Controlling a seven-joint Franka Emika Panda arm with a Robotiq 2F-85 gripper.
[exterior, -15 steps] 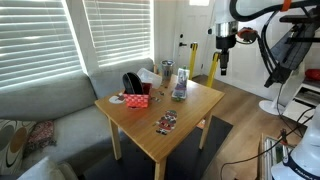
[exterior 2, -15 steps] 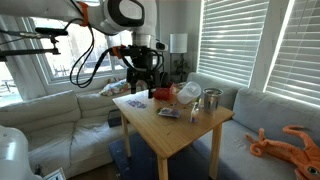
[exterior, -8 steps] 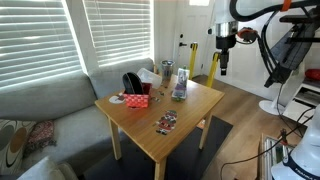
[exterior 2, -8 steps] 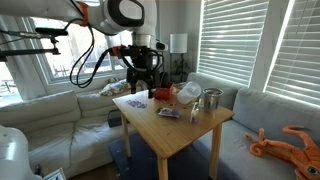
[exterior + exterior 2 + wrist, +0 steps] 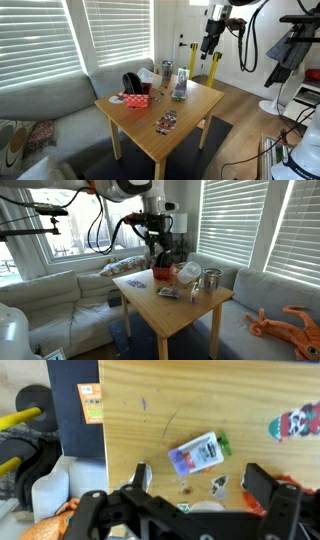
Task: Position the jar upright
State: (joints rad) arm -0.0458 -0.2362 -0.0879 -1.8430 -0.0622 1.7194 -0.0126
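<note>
The jar (image 5: 188, 273) is pale, whitish and translucent. It lies on its side at the far part of the wooden table (image 5: 175, 315), next to the red box (image 5: 163, 274). It also shows in an exterior view (image 5: 149, 77) behind the red box (image 5: 138, 100). My gripper (image 5: 160, 252) hangs open and empty above the table, close to the box and short of the jar. It also shows in an exterior view (image 5: 207, 45). In the wrist view the gripper (image 5: 200, 485) is open over the tabletop. A pale rounded shape (image 5: 205, 508) sits under it, mostly hidden.
A small bottle with a purple label and green cap (image 5: 200, 453) stands near the middle of the table. A printed packet (image 5: 166, 123) lies nearer the front. A metal cup (image 5: 211, 280) stands on the table. Sofas border it.
The arm has risen a little and moved sideways, toward the red box and jar. The objects on the table have not moved.
</note>
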